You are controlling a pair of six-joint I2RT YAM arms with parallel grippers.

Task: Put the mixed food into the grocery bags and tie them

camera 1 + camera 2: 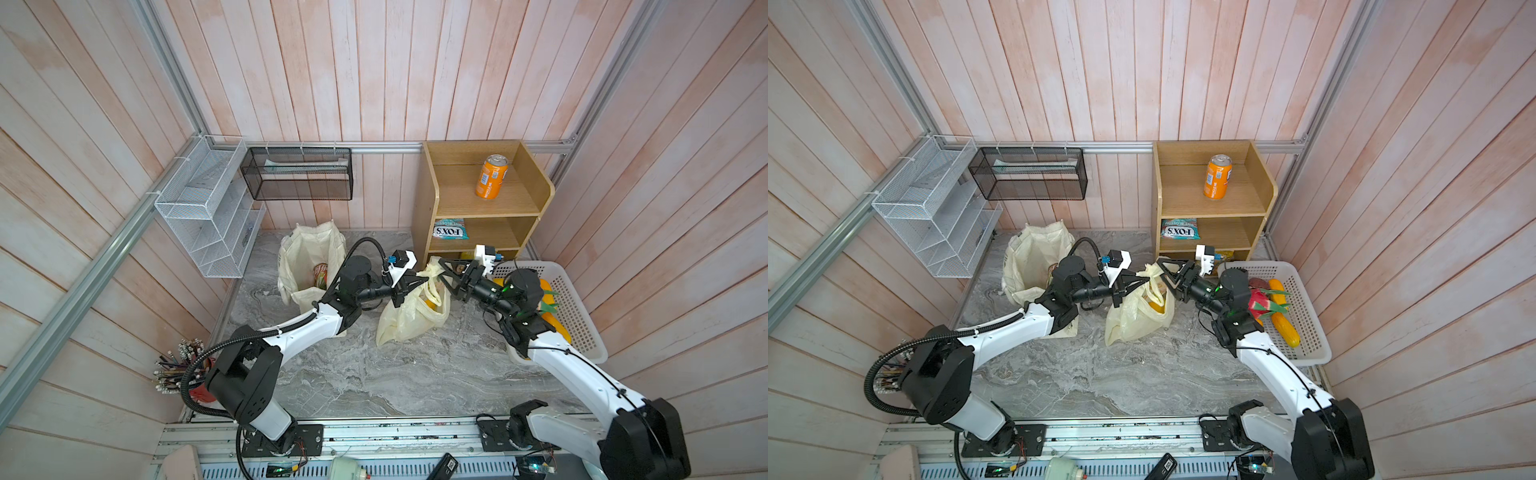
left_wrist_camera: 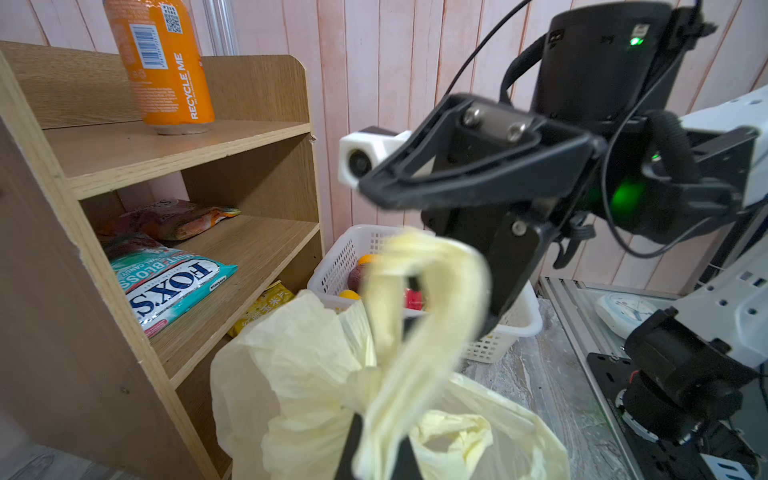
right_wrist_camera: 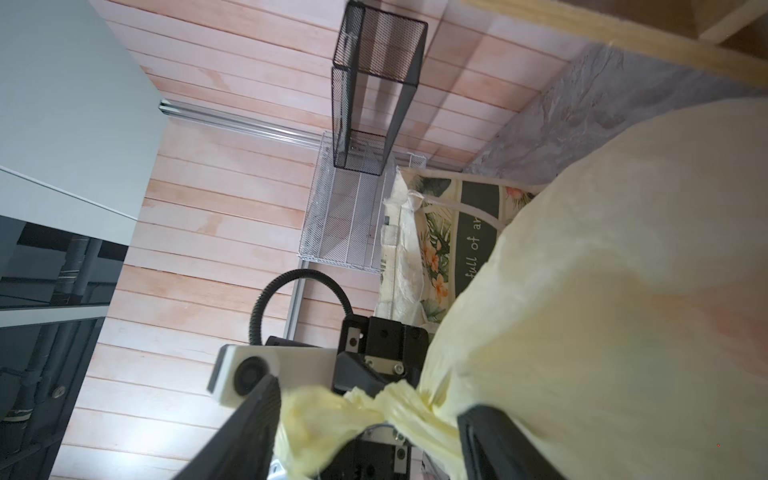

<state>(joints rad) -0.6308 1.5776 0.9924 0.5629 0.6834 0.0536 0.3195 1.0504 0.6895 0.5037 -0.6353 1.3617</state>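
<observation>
Risk first.

- The left gripper [image 1: 419,279] is clamped tight on a loop handle [image 2: 432,266] of the thin cream-yellow plastic carrier bag [image 1: 411,320]. The film is bunched into a narrow strip where it is pinched.
- The right gripper [image 1: 444,276] is wide open. Its jaws stand either side of the twisted neck [image 3: 399,415] of the bag and grip nothing.
- The two grippers sit tip to tip above the bag mouth. A small misjudged advance would likely knock one into the other.
- If the right gripper closes off-centre it probably catches only part of the twist, or the bag body. The wrap would then slacken and the tie fail.
- A hard pull from either side could stretch or tear film this thin. It could also drag the light bag over and spill it.
- The light-brown wooden shelf unit [image 1: 424,199] stands just beyond the right gripper and could be clipped on a swing.

The bag:

- It is crumpled and half see-through, slumped on the grey marbled tabletop [image 1: 374,374] beneath and between both grippers.
- Its mouth is gathered but not knotted.
- A yellow toy fruit [image 1: 432,305] shows inside, just under the right gripper.

Elsewhere:

- The boxy cream canvas tote [image 1: 307,253] stands open behind the left gripper's wrist, untied.
- The white plastic mesh basket [image 1: 1304,316] behind the right gripper holds more toy fruit.
- An orange drinks can [image 1: 491,176] and a teal candy packet [image 1: 450,228] sit on the shelves.
- I judge the packing far from done.
</observation>
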